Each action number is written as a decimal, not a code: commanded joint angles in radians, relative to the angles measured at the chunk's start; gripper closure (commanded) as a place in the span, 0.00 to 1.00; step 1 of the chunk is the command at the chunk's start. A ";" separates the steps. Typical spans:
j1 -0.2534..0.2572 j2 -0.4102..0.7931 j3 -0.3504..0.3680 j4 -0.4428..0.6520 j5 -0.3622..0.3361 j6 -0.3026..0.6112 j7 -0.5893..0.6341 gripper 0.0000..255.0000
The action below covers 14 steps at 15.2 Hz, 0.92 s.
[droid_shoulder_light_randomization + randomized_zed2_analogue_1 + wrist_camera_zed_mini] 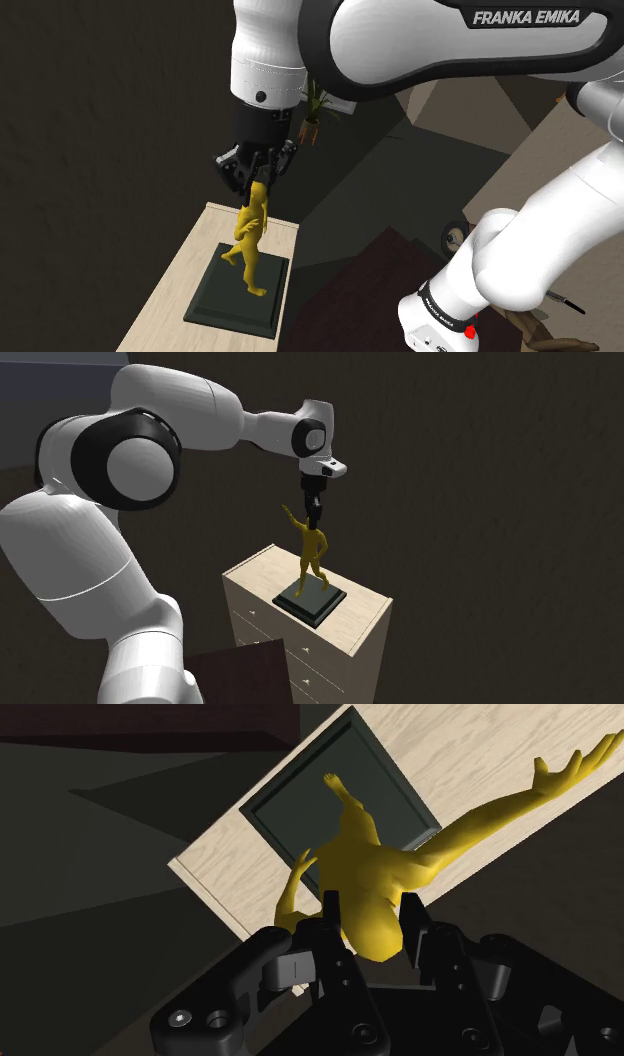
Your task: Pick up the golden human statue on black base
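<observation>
the golden statue (pixel 252 235) (pixel 313 552) (pixel 370 874) stands upright on its dark, square base (pixel 225 300) (pixel 325 602) (pixel 300 799), and the base lies flat on the pale wood top of a dresser (pixel 170 290) (pixel 360 614) (pixel 460 764). in the second exterior view the base sits about mid-top, turned at an angle to the dresser's edges, with drawer fronts (pixel 300 662) showing below it. the figure has 1 arm flung up and outward, the other bent at its side, and its legs are set apart on the base.

the white arm (pixel 450 40) (pixel 140 462) reaches over the dresser and points its black hand straight down onto the figure. the jaws are clenched on the statue's head: in the wrist view the 2 fingers (pixel 333 914) press against either side of the head, with the torso and base seen beyond them. in the shoulder view the jaws cover only part of the head, so some of it still shows below them.

the feet meet the base, and the base appears to rest on the wood. behind the hand in the shoulder view a potted plant (pixel 315 105) stands in the dim background.
</observation>
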 commanded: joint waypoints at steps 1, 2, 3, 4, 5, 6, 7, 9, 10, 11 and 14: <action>0.000 0.000 0.000 0.000 0.000 0.000 0.000 1.00; 0.000 0.000 0.000 0.000 0.000 0.000 0.000 1.00; 0.000 0.000 0.000 0.000 0.000 0.000 0.000 1.00; 0.000 0.000 0.000 0.000 0.000 0.000 0.000 1.00; 0.000 0.000 0.000 0.000 0.000 0.000 0.000 1.00; 0.000 -0.001 0.000 0.000 0.000 0.000 0.000 1.00; 0.000 -0.002 -0.001 0.012 0.001 -0.013 0.000 1.00; -0.001 -0.003 -0.002 0.038 0.001 -0.040 0.000 1.00; -0.002 -0.004 -0.003 0.051 0.000 -0.053 0.001 1.00; -0.002 -0.004 -0.003 0.064 0.000 -0.067 0.001 1.00; -0.003 -0.003 -0.004 0.106 -0.001 -0.107 0.003 1.00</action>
